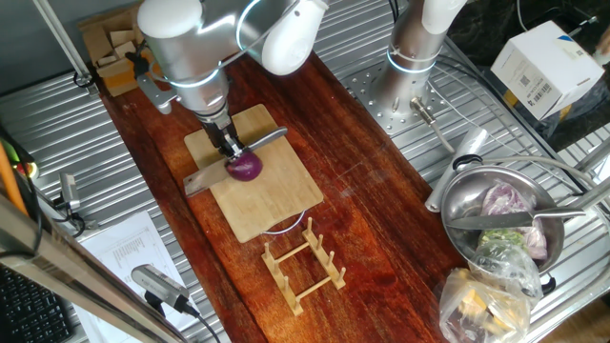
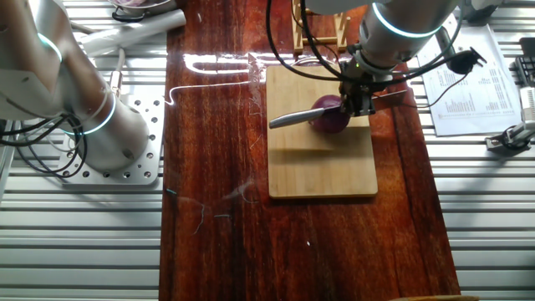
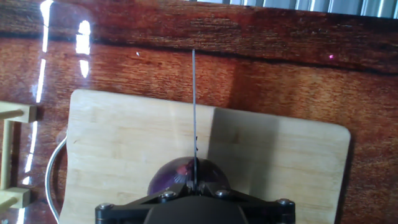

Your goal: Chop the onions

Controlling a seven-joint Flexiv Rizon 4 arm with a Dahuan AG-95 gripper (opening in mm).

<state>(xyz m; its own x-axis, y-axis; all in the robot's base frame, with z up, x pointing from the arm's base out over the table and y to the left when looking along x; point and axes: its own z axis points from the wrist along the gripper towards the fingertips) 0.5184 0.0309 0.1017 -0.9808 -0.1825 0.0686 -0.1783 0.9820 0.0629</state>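
Note:
One small red onion [image 1: 245, 169] [image 2: 333, 118] sits near the middle of the bamboo board [image 1: 267, 205] [image 2: 322, 163]. My gripper [image 1: 232, 149] [image 2: 359, 102] hangs right over the onion, shut on a steel knife [image 1: 202, 179] [image 2: 291, 119] that lies across the onion's top. In the hand view the knife [image 3: 194, 106] shows edge-on as a thin dark line running away from the gripper [image 3: 194, 186] across the board [image 3: 124, 143]. The onion [image 3: 177, 174] peeks out just beyond the gripper body, with the blade on its crown. How deep the blade sits is hidden.
A wooden rack [image 1: 305, 264] [image 2: 322, 25] stands just off one end of the board. A metal bowl [image 1: 457, 205] with pale purple leaves, plastic bags [image 1: 486, 300] and a white box [image 1: 548, 65] crowd one side. A second arm's base [image 1: 410, 67] [image 2: 100, 125] stands beside the brown tabletop.

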